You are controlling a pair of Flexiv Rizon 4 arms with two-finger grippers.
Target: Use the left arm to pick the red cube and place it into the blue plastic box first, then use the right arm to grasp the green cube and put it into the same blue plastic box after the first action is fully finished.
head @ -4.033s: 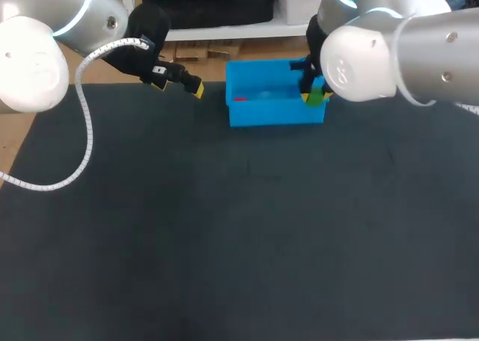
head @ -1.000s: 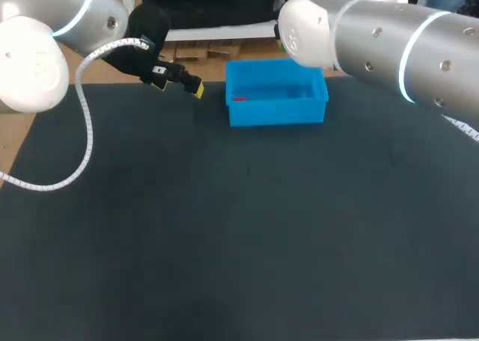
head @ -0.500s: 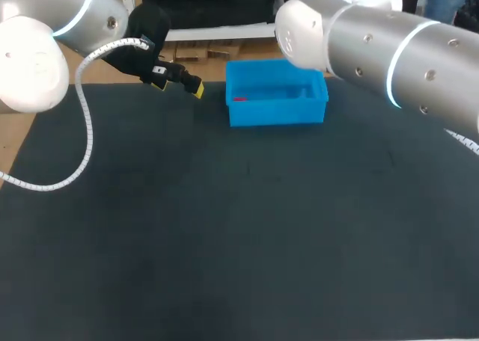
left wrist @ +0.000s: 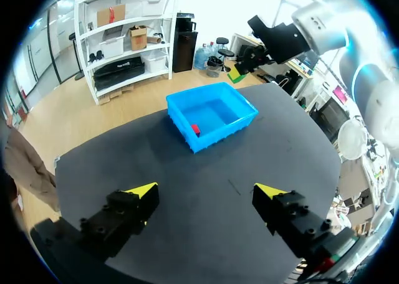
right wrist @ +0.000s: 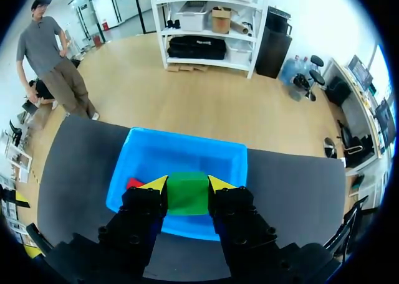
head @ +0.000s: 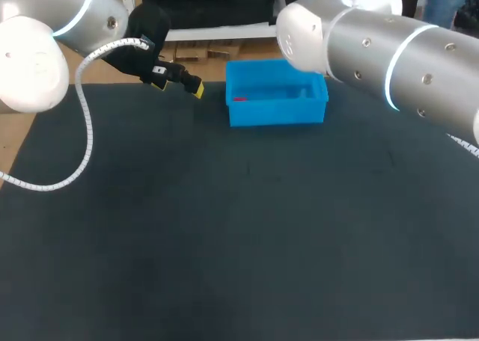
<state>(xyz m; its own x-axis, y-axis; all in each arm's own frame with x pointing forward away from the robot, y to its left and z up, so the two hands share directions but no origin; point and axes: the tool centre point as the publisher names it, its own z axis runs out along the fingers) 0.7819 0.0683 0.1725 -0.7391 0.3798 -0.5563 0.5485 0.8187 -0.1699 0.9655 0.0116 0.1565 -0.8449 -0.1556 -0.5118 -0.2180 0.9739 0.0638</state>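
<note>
The first half of the task looks done. The red cube (head: 239,99) lies inside the blue box (head: 277,115), on its floor near one end wall, and the left end effector (left wrist: 206,190) is well apart from the box over the bare table (head: 224,244), its fingers spread wide with nothing between them.

The second half is under way but not finished. The right end effector (right wrist: 187,184) pinches the green cube (right wrist: 187,194) between its two yellow tips and hangs above the box. What is left, by my judgement, is to lower the cube into the box and let it go.

The views differ in what they give. From the head camera the right arm (head: 374,42) crosses over the box's back right corner and hides its own end effector, so neither the grasp nor the green cube shows there; only the red cube shows inside the box, as a thin sliver. The right wrist camera looks at a slant past the green cube and shows the box's open inside, with the red cube beside the held one and lower. The left wrist camera shows the left fingers apart, and beyond the box it catches the right end effector from the side, raised clear of the rim.
</note>
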